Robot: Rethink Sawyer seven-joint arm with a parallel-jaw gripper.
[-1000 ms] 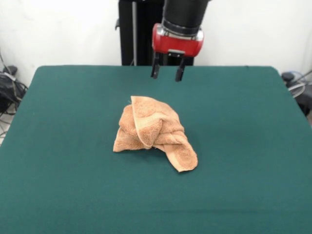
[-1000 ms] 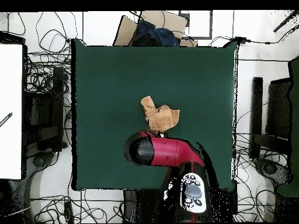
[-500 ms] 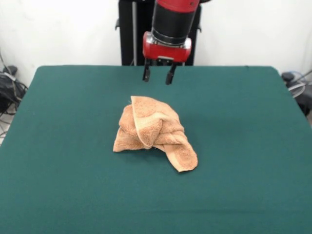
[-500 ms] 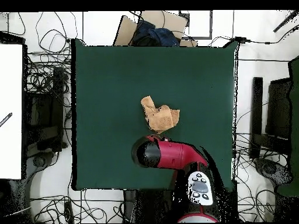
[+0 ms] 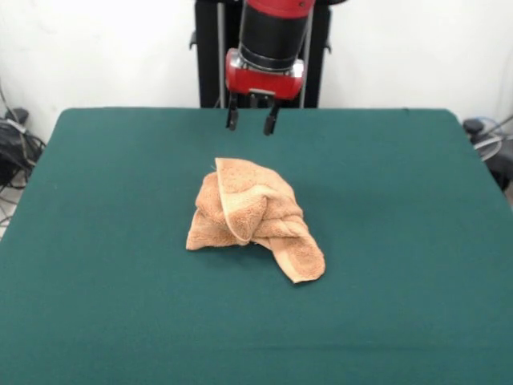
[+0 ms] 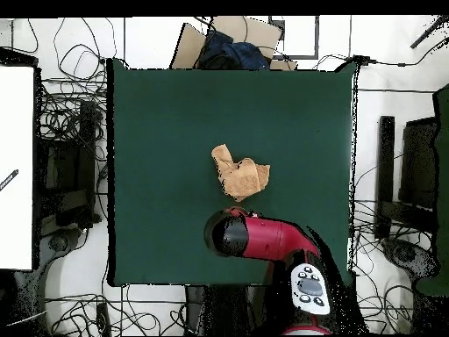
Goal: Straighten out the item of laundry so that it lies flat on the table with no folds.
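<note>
The item of laundry [image 5: 252, 216], an orange-tan terry towel, lies crumpled in a twisted heap near the middle of the dark green table [image 5: 104, 305]. One flap trails toward the front right. From above, the towel [image 6: 238, 175] shows as a small bunched shape. My gripper [image 5: 250, 120] hangs open above the table's far part, behind the towel and clear of it, with nothing between its fingers. In the overhead view the red and black arm [image 6: 259, 237] covers the gripper.
Cables, stands and a cardboard box [image 6: 230, 39] surround the table [image 6: 158, 114] on the floor. A white board [image 6: 16, 167] lies to the overhead left. Bare green cloth runs on all sides of the towel.
My gripper has drifted left in the front view and back away from the towel, staying open. The towel has not moved.
</note>
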